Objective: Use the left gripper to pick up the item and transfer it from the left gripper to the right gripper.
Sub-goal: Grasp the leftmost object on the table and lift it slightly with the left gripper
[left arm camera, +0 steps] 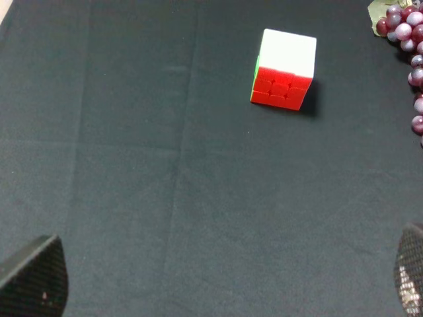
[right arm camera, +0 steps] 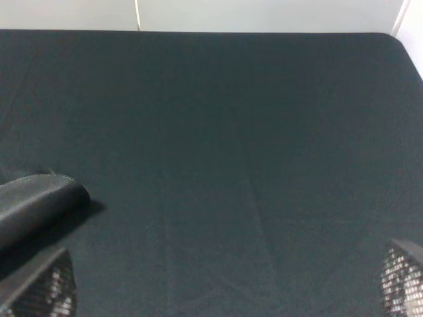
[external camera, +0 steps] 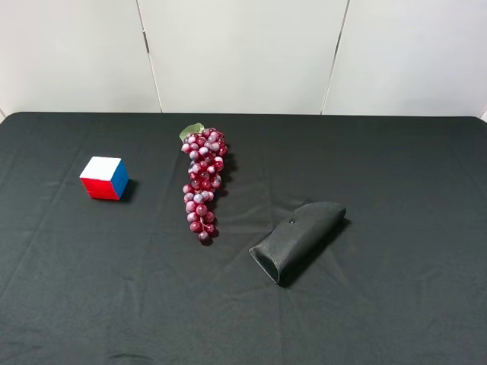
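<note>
The puzzle cube [external camera: 104, 178] sits on the black tablecloth at the left, white face up, red and blue sides showing. In the left wrist view the cube [left arm camera: 283, 69] lies well ahead of the left gripper [left arm camera: 218, 281], apart from it. The left gripper is open and empty; only its two fingertips [left arm camera: 34, 277] show at the frame's corners. The right gripper [right arm camera: 225, 284] is open and empty, fingertips [right arm camera: 402, 281] wide apart above bare cloth. Neither arm shows in the exterior high view.
A bunch of dark-red grapes [external camera: 203, 182] lies in the middle, right of the cube; it also edges the left wrist view [left arm camera: 408, 46]. A black tapered pouch [external camera: 298, 240] lies right of centre, and shows in the right wrist view [right arm camera: 33, 205]. White wall panels stand behind the table.
</note>
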You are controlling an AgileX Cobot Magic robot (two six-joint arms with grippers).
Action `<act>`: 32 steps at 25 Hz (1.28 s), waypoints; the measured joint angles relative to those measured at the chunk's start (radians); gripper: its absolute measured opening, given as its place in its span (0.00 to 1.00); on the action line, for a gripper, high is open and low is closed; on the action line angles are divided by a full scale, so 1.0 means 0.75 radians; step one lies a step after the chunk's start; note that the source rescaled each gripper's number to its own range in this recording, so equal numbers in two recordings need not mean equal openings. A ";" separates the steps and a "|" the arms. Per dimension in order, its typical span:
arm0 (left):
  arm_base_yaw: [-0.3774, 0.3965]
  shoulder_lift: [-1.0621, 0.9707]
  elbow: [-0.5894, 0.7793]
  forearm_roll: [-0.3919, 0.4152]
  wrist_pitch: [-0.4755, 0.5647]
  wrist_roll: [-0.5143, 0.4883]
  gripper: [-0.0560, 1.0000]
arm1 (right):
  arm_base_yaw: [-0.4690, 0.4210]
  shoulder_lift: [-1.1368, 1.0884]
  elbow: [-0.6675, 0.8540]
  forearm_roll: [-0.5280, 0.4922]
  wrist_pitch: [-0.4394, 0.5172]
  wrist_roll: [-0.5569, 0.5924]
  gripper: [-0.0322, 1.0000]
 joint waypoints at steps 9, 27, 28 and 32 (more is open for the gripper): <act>0.000 0.005 -0.042 0.008 0.012 0.000 1.00 | 0.000 0.000 0.000 0.000 -0.001 0.000 1.00; 0.000 0.724 -0.504 0.023 0.128 0.081 1.00 | 0.000 0.000 0.000 0.000 -0.001 0.000 1.00; 0.000 0.765 -0.509 0.023 0.128 0.084 1.00 | 0.000 0.000 0.000 0.000 -0.001 0.000 1.00; -0.015 0.924 -0.513 0.032 0.123 0.079 1.00 | 0.000 0.000 0.000 0.000 -0.001 0.000 1.00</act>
